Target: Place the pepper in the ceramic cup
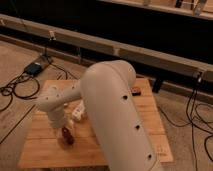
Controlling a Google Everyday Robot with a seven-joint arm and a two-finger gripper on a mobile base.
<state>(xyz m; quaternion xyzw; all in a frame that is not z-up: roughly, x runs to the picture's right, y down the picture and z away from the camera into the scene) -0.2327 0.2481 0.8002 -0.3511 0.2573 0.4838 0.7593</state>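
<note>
Small shiny dark red pepper (68, 137) near front left corner of wooden table (45, 146), white robot gripper (63, 128) right above it, cannot tell if open or closed

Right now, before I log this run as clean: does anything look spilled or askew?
Nothing clearly stands out. The gripper is low at the pepper on the wooden table; the arm hides much of the tabletop.

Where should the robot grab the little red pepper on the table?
Across its thin middle, coming straight down from above. The pepper looks long and narrow and seems to lie flat on the wooden table, so its short width is probably easiest to pinch. The gripper hangs just above it, near the pepper's upper left end.
</note>
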